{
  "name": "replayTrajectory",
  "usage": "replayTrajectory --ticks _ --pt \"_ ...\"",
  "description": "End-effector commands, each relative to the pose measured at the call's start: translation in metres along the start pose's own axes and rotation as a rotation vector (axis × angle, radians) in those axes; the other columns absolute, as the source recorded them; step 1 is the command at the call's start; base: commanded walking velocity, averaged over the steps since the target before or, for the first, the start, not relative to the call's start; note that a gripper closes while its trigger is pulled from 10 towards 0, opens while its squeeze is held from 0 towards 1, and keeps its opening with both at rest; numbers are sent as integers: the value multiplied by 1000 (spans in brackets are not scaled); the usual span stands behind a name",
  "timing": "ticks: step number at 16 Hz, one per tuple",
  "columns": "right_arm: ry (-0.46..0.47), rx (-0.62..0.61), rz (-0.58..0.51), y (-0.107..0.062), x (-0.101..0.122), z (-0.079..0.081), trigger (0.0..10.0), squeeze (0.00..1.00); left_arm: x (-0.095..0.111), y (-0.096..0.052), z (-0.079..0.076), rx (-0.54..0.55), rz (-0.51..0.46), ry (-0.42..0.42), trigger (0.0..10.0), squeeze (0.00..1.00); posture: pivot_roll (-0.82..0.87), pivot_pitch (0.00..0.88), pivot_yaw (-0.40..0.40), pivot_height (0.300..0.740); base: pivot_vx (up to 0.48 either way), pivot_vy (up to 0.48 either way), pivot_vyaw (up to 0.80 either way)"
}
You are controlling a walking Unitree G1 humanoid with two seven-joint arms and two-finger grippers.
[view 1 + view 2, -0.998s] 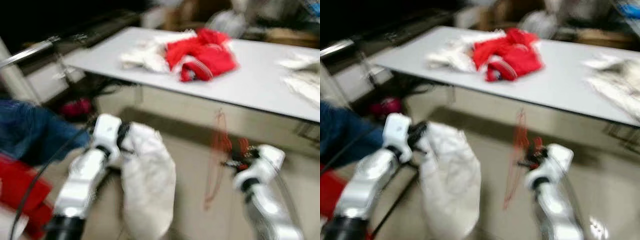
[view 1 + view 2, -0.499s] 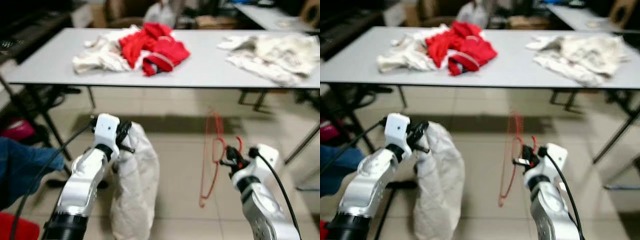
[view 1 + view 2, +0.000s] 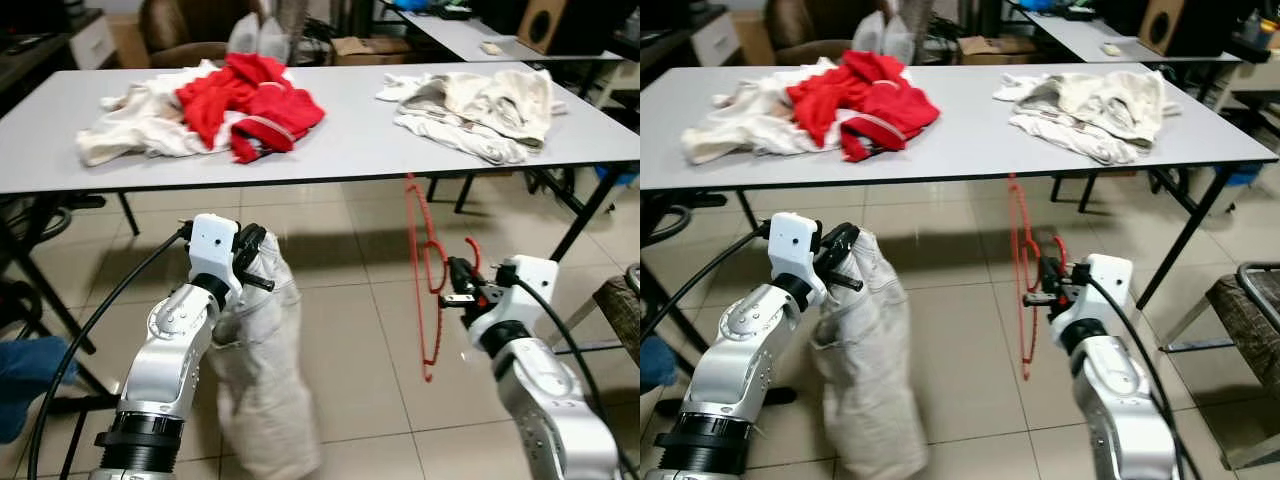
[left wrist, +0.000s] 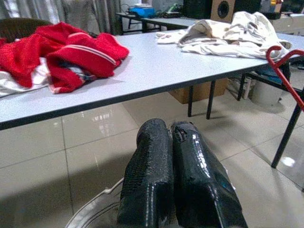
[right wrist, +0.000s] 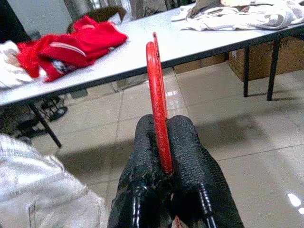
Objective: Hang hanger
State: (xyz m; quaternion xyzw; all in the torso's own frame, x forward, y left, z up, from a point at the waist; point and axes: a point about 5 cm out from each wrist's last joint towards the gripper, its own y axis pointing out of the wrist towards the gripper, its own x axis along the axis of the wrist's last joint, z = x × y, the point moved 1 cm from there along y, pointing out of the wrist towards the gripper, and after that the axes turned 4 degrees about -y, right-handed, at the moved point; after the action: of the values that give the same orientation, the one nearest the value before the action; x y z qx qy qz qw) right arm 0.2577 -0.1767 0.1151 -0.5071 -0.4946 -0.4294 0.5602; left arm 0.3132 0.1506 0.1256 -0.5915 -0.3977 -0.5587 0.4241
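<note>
Early stage — right end effector (image 3: 452,291) pinches the thin red wire hanger (image 3: 424,270) upright in front of the long grey desk (image 3: 350,140), left end effector (image 3: 258,262) is pressed together on a hanging pale cloth garment (image 3: 262,370), no rail visible — hanging not yet done.

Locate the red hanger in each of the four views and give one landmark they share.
Left eye view: red hanger, right of centre, pinched in the right end effector, over the floor below the table edge.
Right eye view: hanger, just right of centre.
Left wrist view: its hook at the right edge.
Right wrist view: hanger, centre, upright between the black fingers.
Shared landmark: the red garment on the grey table.
</note>
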Motion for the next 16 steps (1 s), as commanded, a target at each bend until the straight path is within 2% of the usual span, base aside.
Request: replayTrajectory --ticks 1,6,9,16 --pt "-14 32 -40 5 11 3 10000 0 26 4 3 1 -88 20 10000 0 -120 0 1 740 420 0 0" --pt "-37 60 -72 5 20 2 10000 0 32 5 6 5 -103 23 10000 0 -124 0 10 740 414 0 0" --pt "-43 71 -69 5 20 4 10000 0 32 6 5 -1 -102 21 10000 0 -126 0 10 740 412 0 -360" --pt "-66 92 -85 5 23 6 10000 0 31 6 0 -23 -96 19 10000 0 -128 0 8 740 408 0 0"
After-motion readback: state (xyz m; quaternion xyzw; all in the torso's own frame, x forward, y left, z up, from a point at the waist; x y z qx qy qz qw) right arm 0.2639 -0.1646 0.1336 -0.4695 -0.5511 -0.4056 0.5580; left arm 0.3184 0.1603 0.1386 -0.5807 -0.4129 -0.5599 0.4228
